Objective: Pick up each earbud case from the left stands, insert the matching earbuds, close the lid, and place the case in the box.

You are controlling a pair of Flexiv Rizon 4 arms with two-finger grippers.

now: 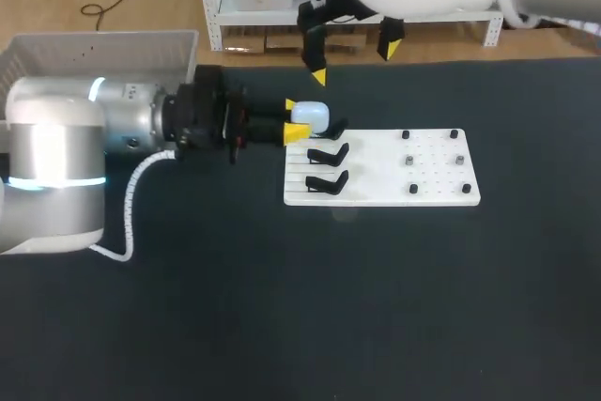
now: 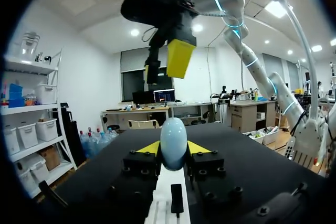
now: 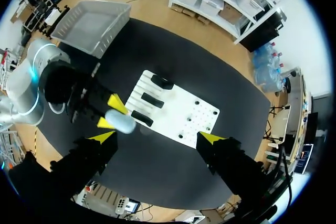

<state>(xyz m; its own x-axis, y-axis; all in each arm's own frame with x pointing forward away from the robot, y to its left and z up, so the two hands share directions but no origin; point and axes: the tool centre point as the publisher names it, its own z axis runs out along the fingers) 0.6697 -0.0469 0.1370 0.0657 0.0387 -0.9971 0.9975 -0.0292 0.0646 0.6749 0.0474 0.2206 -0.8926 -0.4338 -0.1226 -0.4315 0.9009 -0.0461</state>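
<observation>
Left gripper (image 1: 294, 120) is clamped on the pale blue earbud case (image 1: 311, 115), one yellow tip pressed to each side, at the left end of the white board (image 1: 394, 171), near the three black stands (image 1: 327, 166). Seen from the left wrist, the case stands upright, long axis vertical, lid shut. Right gripper (image 1: 355, 61) hangs above the board's far-left corner, spread wide and holding nothing.
</observation>
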